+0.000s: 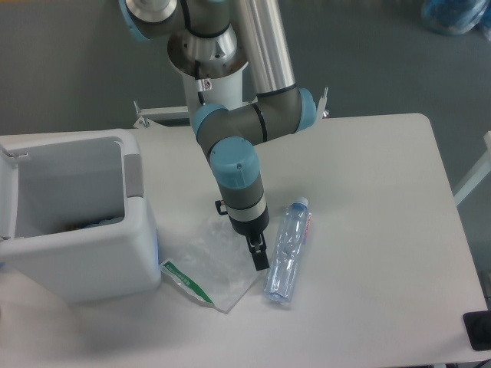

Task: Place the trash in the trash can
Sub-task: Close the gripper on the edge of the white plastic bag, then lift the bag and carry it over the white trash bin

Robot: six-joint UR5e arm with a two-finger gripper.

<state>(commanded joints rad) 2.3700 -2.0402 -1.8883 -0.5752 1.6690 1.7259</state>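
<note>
A clear plastic water bottle (287, 251) with a white cap lies on the white table, cap pointing away from the front edge. Left of it lies a flat crinkled clear plastic bag (213, 261) with a green-and-white strip along its near-left edge. My gripper (258, 256) points down over the bag's right edge, just left of the bottle. Its dark fingers look close together with nothing visibly held, but their gap is hidden from this angle. The white trash can (73, 222) stands open at the left of the table, with a grey tab on its right side.
The arm's base column (209, 61) rises behind the table's far edge. A dark object (479, 330) sits at the table's front right corner. A blue bag (453, 15) lies on the floor at the top right.
</note>
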